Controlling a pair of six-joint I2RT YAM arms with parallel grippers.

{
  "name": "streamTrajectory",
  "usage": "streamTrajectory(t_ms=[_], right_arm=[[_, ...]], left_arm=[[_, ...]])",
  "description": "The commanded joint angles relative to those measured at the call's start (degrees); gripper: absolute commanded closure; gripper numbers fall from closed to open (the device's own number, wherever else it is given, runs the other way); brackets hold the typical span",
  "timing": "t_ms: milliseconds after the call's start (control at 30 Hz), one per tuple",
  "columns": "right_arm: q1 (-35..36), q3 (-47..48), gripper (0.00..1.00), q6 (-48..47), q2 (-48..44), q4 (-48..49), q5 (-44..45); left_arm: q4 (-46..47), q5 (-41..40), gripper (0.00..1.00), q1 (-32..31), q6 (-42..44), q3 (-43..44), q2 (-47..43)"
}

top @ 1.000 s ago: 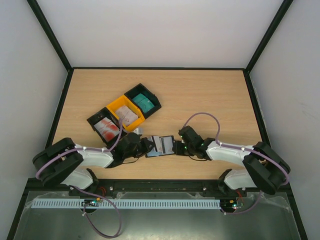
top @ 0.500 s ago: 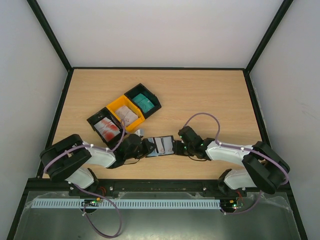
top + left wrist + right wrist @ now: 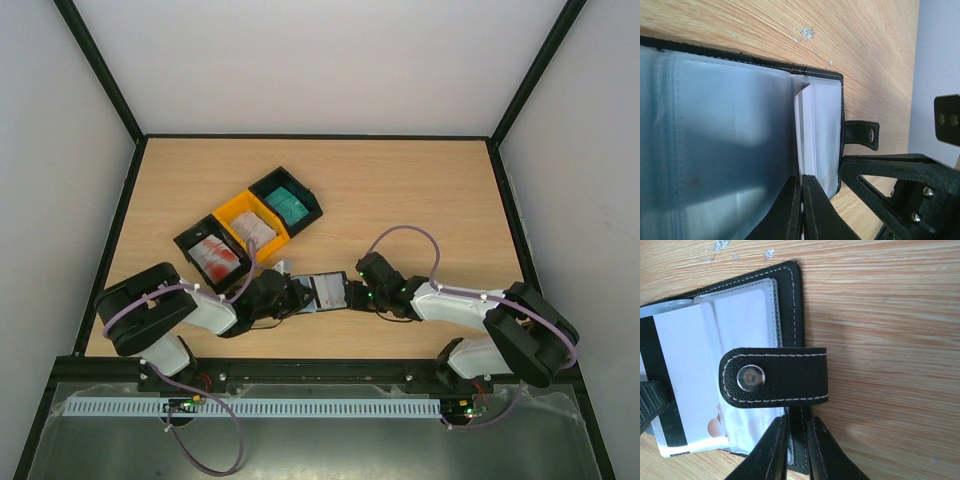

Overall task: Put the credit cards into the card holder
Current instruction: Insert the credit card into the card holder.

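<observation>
Left wrist: jaws pinch credit card (image 3: 801, 132) at card holder (image 3: 730, 130).

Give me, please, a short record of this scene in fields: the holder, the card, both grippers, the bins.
card holder: open on the table, snap strap folded over its sleeves
card: white with black stripe, lying across the open holder, one end sticking out
left gripper: shut on the card's edge
right gripper: shut on the card holder's edge
near black bin: red-and-white cards
yellow bin: grey-white cards
far black bin: teal cards
</observation>
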Motion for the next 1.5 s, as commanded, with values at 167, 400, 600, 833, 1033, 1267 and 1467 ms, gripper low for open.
streamTrajectory(t_ms=[167,400,600,833,1033,1267,1467], right_arm=[[1.0,-1.2,0.87,0.8,2.2,-3.6,1.0],[1.3,-1.3,0.87,1.0,2.7,-3.0,1.1],[1.4,-1.3,0.87,1.2,2.2,-3.1,1.5],[1.3,-1.3,0.88,1.6,1.4,-3.2,2.8],[1.3,-0.7,0.88,2.3,-0.8,-4.0,5.9],[1.3,-0.2,0.81,3.0,-3.0,-5.4,7.5],[1.3,1.4,0.67,2.1,-4.3,-5.6,7.3]], left_arm=[[1.4,1.5,0.98,-1.1,0.5,1.2,3.7],[-0.9,2.7,0.97,-1.3,3.8,4.9,6.6],[-5.8,3.7,0.96,-1.4,8.0,8.7,8.1],[-10.0,6.2,0.91,-1.4,11.8,12.1,10.0],[-17.5,6.2,0.83,-1.4,16.0,14.4,7.8],[-30.0,6.2,0.52,-1.5,16.5,18.0,0.4],[-36.2,4.8,0.42,-1.5,15.5,20.9,-1.8]])
